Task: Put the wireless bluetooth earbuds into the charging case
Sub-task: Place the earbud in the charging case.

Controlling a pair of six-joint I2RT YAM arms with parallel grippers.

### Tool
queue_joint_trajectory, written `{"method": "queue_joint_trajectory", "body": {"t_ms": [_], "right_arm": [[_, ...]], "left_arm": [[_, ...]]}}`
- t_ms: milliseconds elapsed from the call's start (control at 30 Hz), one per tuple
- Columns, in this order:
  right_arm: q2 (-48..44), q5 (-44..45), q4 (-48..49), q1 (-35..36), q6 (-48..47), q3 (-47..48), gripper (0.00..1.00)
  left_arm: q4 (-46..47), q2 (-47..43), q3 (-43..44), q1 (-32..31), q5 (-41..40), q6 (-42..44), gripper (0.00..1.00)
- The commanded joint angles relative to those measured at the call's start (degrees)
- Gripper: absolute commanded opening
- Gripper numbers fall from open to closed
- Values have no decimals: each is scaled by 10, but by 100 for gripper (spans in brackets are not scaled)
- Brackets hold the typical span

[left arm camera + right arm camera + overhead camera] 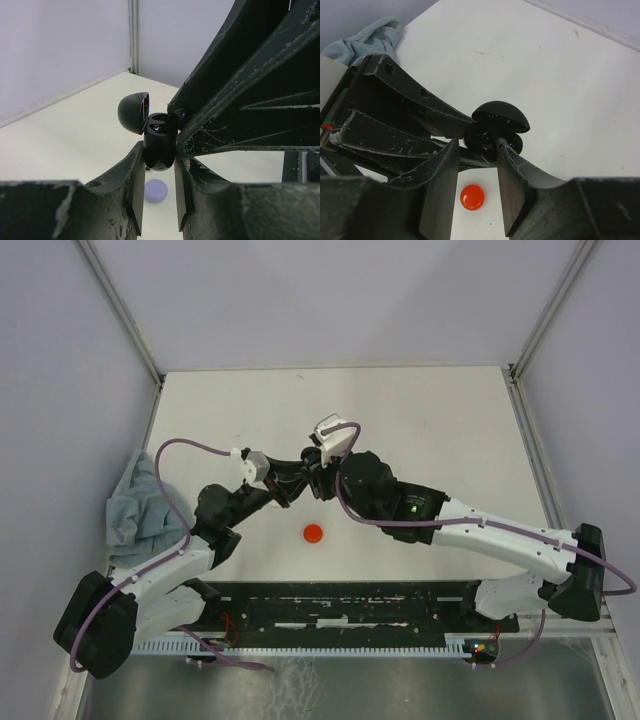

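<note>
My left gripper (pixel 160 150) is shut on a black egg-shaped charging case (pixel 159 142) and holds it above the table with its lid (pixel 133 112) swung open. My right gripper (pixel 479 145) meets it from the other side, its fingertips (pixel 174 107) at the case's open mouth. A small black earbud (pixel 177 118) sits between those fingertips, at or in the case's socket. In the right wrist view the case (pixel 487 140) and its lid (pixel 500 116) fill the gap between the fingers. In the top view both grippers (pixel 298 480) meet at mid-table and hide the case.
A red round disc case (pixel 314 533) lies on the table below the grippers and shows in the right wrist view (pixel 472 197). A lavender round disc case (pixel 155 190) lies under the right gripper. A grey-blue cloth (pixel 135 505) is bunched at the table's left edge.
</note>
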Motion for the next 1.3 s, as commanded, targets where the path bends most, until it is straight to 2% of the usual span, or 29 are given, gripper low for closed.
{"method": "queue_joint_trajectory", "body": {"t_ms": [0, 167, 233, 400, 500, 633, 867, 1067, 1267], "right_arm": [[1, -1, -29, 5, 39, 34, 46], [-11, 1, -74, 4, 29, 72, 57], [-14, -26, -101, -4, 13, 91, 61], [-28, -155, -172, -50, -17, 136, 64], [-39, -262, -205, -94, -28, 148, 64], [-33, -369, -267, -139, -60, 170, 61], [-24, -391, -295, -152, -59, 179, 56], [-2, -406, -287, -152, -30, 177, 55], [0, -385, -258, -152, -12, 162, 55]], "left_arm": [[74, -5, 0, -1, -6, -4, 3], [76, -5, -8, -1, -12, -9, 3], [78, -4, -11, -1, -12, -14, 3], [82, 1, -12, -1, 1, -29, 3], [82, 12, -8, -1, 25, -41, 3], [98, 22, -7, 0, 59, -62, 3], [101, 25, -5, 1, 68, -69, 3], [101, 27, 1, 1, 73, -71, 3], [107, 26, 3, 1, 79, -76, 3]]}}
